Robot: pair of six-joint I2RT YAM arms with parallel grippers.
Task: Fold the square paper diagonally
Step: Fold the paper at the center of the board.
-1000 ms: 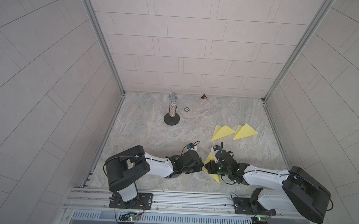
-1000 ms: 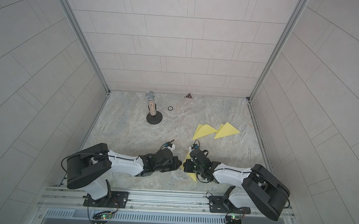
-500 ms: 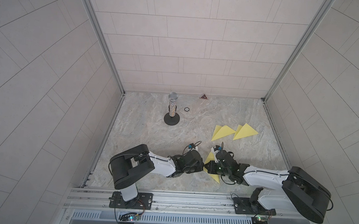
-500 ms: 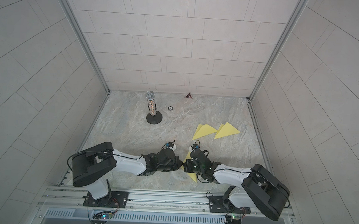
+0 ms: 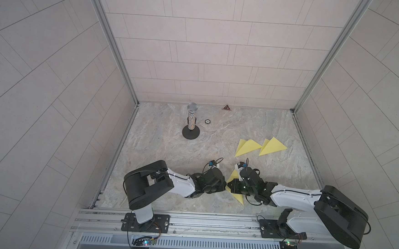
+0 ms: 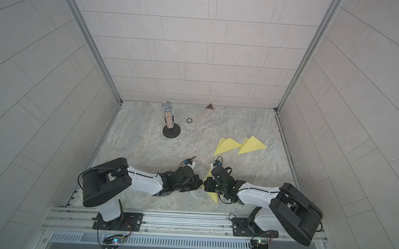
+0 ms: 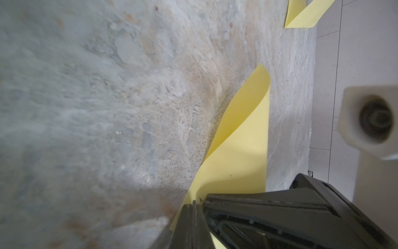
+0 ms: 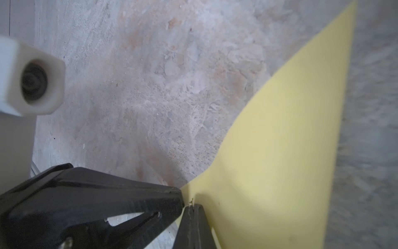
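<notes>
Down on the marbled counter (image 5: 168,156), holds clenched left fingers (image 7: 186,226) and clenched right fingers (image 8: 199,228) tip-to-tip on the yellow square paper (image 7: 241,151), doubled over but bowed, diagonal crease seemingly unflattened.

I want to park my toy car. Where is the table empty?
Bare marble lies between the microphone stand and the left arm, and between the folded triangles and the right arm. It is crowded at the front middle, where the left claw and right claw meet on the yellow paper.
</notes>
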